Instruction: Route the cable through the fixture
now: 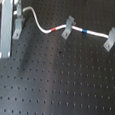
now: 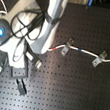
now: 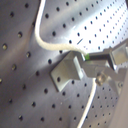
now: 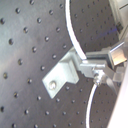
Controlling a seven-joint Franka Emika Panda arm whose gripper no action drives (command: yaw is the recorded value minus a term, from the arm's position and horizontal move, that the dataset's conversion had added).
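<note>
The upright grey metal clip fixture [image 1: 18,27] is the landmark; it stands on its small foot on the black perforated counter [image 1: 55,88]. The long thin white cable [image 1: 43,28] runs away from it to the first exterior view's right, through two slanted grey clips [image 1: 68,27] [image 1: 111,38], with its short red band [image 1: 56,30] just before the nearer slanted clip and its short blue band [image 1: 84,31] just past it.

In both wrist views the tool [image 3: 102,62] sits tight against the fixture [image 4: 62,75], its metal fingers [image 4: 97,62] closed narrow on the cable [image 4: 75,40] right at the fixture's top edge. The cord curves in from one side of the fixture and drops away on the other.

This looks like the seating step. To do it well, keep the pinch close beside the fixture so the limp cord cannot bow away, and press it squarely into the slot rather than across the lip. Whether it is already seated cannot be told. Leave slack toward the slanted clips so the routed stretch is not dragged out.
</note>
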